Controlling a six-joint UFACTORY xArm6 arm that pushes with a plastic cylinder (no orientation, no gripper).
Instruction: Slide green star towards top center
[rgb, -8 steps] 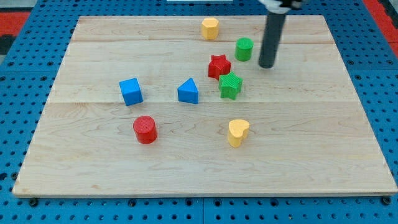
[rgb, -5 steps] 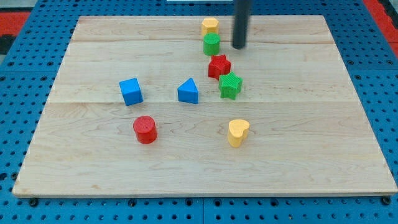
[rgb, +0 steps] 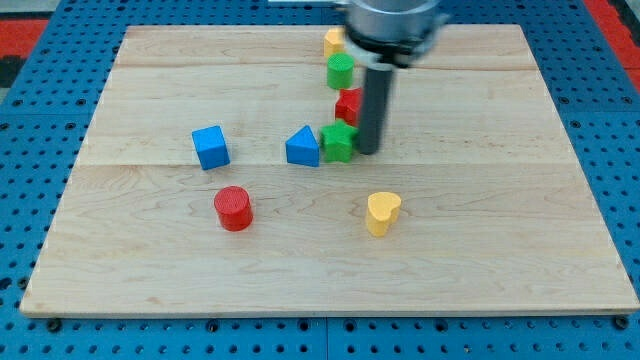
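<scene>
The green star (rgb: 339, 142) lies near the board's middle, touching the blue triangular block (rgb: 303, 147) on its left. My tip (rgb: 368, 150) is right against the star's right side. The red star (rgb: 348, 105) sits just above the green star, partly hidden behind the rod. A green cylinder (rgb: 341, 71) stands above that, with a yellow block (rgb: 333, 42) near the top edge, partly hidden by the arm.
A blue cube (rgb: 210, 147) lies at the left of centre. A red cylinder (rgb: 233, 208) sits below it. A yellow heart (rgb: 383, 212) lies below the green star. The wooden board (rgb: 520, 230) rests on a blue pegboard.
My tip came down from the top to the green star's right side. The green star slid left against the blue triangle. Earlier the green cylinder was pushed left, under the yellow block.
</scene>
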